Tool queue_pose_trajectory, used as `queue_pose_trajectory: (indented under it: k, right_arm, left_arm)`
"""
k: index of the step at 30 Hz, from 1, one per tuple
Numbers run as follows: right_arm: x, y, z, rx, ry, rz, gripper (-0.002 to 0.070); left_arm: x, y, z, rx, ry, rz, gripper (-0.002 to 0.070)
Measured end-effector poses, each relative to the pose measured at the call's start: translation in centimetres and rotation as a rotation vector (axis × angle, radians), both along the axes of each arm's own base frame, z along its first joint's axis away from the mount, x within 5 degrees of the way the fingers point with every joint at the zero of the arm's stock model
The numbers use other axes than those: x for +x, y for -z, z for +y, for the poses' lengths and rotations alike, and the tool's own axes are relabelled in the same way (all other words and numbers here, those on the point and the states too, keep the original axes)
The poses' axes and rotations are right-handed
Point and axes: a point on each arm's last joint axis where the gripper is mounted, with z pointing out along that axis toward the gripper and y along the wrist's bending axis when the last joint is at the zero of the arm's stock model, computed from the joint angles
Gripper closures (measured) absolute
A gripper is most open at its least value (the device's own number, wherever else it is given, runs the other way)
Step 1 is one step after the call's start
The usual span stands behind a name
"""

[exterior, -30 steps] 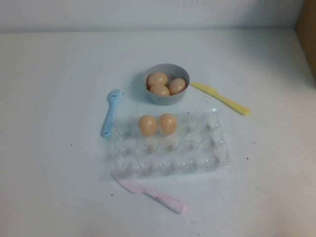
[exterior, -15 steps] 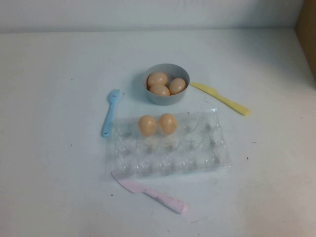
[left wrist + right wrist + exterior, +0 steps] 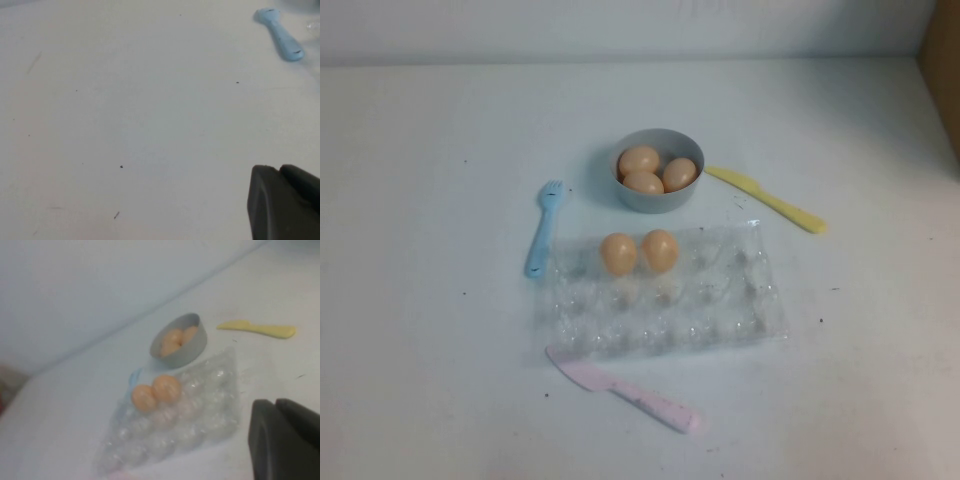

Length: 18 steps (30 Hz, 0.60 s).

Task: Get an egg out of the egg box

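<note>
A: The egg (image 3: 659, 250), a small smooth peach-tan oval, sits in a cup along the far row of the flat clear crinkly plastic egg box (image 3: 720, 310), touching or nearly touching a twin egg (image 3: 618, 254) on its left.

B: Why those two only? The other cups look bare.

A: They do. Three more eggs lie in the round grey bowl (image 3: 657, 198) just beyond the box, so I judge the tray is being emptied into it, with two left.

B: And the arms?

A: Neither shows in the high view. The left gripper (image 3: 285, 202) hangs over bare white table (image 3: 420, 350), with the handle of the light-blue plastic fork (image 3: 542, 229) well off from it. The right gripper (image 3: 285, 440) looks toward the box and bowl from a distance. Only the dark fingertips of each are visible, and both grippers' fingers are closed.

B: So nothing is grasped?

A: Both eggs rest free in their cups. The right arm seems the likelier to reach, since its camera faces the tray.

B: Any obstacles?

A: A yellow plastic knife (image 3: 767, 199) lies right of the bowl, a pink plastic knife (image 3: 625, 391) lies at the box's near edge; both are clear of the eggs.
</note>
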Motion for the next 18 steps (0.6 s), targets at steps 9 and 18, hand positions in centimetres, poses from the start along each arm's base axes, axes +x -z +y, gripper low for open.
queue_pose_trajectory:
  k: [9,18]
  right_arm:
    - [5.0,-6.2,0.1,-0.488,-0.115,0.183,0.0694]
    - [11.5,-7.9,1.2,-0.712,-0.379,0.333,0.0694]
  left_arm:
    - [0.0,0.0,0.0,0.0,0.0,0.0,0.0678]
    - [0.0,0.0,0.0,0.0,0.0,0.0,0.0678]
